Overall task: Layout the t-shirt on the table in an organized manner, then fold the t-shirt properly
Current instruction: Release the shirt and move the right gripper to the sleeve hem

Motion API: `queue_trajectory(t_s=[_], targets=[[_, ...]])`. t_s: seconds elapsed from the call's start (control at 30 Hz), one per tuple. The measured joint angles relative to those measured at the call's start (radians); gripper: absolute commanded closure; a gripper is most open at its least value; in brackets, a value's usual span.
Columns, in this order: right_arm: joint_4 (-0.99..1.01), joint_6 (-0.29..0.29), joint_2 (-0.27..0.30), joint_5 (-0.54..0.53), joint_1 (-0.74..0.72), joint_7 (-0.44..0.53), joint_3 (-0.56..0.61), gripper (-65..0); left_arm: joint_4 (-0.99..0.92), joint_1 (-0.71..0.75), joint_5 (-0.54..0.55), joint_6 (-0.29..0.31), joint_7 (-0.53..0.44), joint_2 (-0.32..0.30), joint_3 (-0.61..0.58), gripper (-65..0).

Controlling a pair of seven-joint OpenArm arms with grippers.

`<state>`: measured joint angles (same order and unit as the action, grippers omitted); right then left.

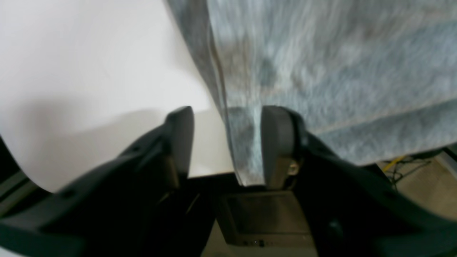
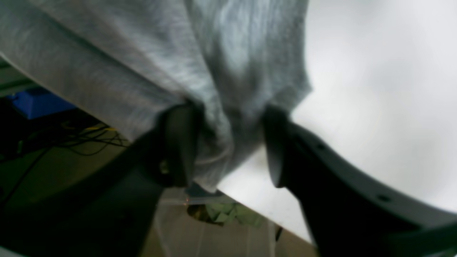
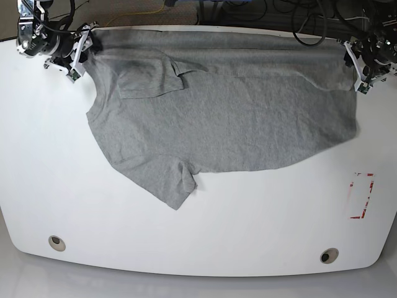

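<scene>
The grey t-shirt [image 3: 229, 118] lies spread over the far half of the white table [image 3: 205, 223], its long edge along the far rim. One sleeve [image 3: 152, 77] is folded onto the body and another [image 3: 164, 183] points toward the front. My left gripper [image 3: 358, 68] is at the shirt's far right corner; in the left wrist view the left gripper [image 1: 228, 142] is open, with the shirt's edge [image 1: 246, 150] resting against one finger. At the far left corner my right gripper [image 3: 84, 53] [image 2: 228, 146] is open around bunched cloth [image 2: 214, 142], not pinching it.
Two round grommet holes [image 3: 56, 243] [image 3: 329, 255] sit near the front edge. A red-outlined rectangle mark [image 3: 361, 195] is at the right. Cables [image 3: 248, 12] run behind the far rim. Below the edge the wrist views show floor, a blue object [image 2: 35, 101] and wires.
</scene>
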<state>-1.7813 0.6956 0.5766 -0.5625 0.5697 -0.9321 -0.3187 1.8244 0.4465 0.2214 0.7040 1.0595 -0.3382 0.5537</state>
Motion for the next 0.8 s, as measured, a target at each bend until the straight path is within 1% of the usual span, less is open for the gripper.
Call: queue_trajectory(t_s=[0.03,0.07,0.17,0.33,0.53,0.67,0.8], targets=[[-0.009,0.001,0.000,0.002,-0.002,0.000,-0.003,-45.8,0.002,-0.010,0.000,0.000,0.002,0.001,0.000,-33.2],[-0.015,0.002,-0.001,-0.002,-0.002,0.000,-0.011,-48.7,0.002,-0.019,0.000,0.000,0.004,0.000,0.000,-33.3],[-0.027,0.004,-0.004,-0.011,-0.002,0.001,-0.042,-51.0,0.003,-0.047,0.003,-0.001,0.043,-0.001,0.000,-33.3],[-0.041,0.000,-0.003,-0.002,-0.002,-0.010,-0.092,-51.4,0.004,-0.093,0.000,-0.002,0.110,0.000,0.006,-33.3],[-0.105,0.001,-0.003,-0.004,-0.007,-0.024,-0.151,-51.5,0.006,-0.153,0.001,-0.004,0.117,-0.014,0.051,-33.3],[-0.121,0.004,-0.005,-0.012,-0.065,-0.068,-0.178,-51.5,0.009,-0.201,-0.011,-0.007,0.130,-0.017,0.055,-33.3],[-0.117,0.003,-0.006,-0.002,-0.170,-0.098,-0.177,-51.2,0.010,-0.269,0.001,-0.003,0.128,-0.006,0.053,-33.2]])
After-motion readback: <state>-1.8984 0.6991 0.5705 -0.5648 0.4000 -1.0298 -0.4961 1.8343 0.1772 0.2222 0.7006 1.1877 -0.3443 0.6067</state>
